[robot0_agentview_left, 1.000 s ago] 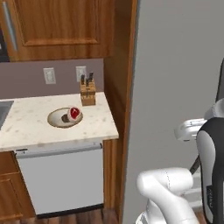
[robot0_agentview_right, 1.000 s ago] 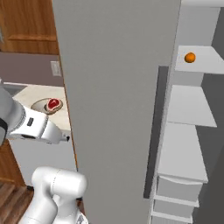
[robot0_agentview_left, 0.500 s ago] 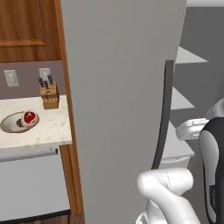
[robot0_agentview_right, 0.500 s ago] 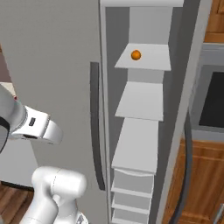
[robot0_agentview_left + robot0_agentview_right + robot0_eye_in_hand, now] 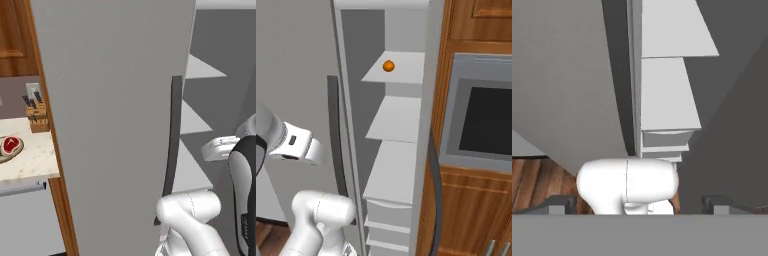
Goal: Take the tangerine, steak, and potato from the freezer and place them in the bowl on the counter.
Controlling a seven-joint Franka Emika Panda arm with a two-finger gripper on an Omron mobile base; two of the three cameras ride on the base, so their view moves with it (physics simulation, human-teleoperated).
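- Steak (image 5: 11, 145) lies in the bowl (image 5: 4, 157), left edge; tangerine (image 5: 388, 65) waits on the freezer's (image 5: 406, 125) upper shelf.
- Pincer (image 5: 637, 205) gapes wide, empty; next, reach up for it.

Flat, even rendered light fills all three views, with no glare and no visible lamp. The freezer (image 5: 381, 150) interior is dimmer: its side wall falls into dark grey shade while the pale shelves (image 5: 398, 117) stay bright. Edges look soft and slightly blurred throughout, with no bending at the borders.
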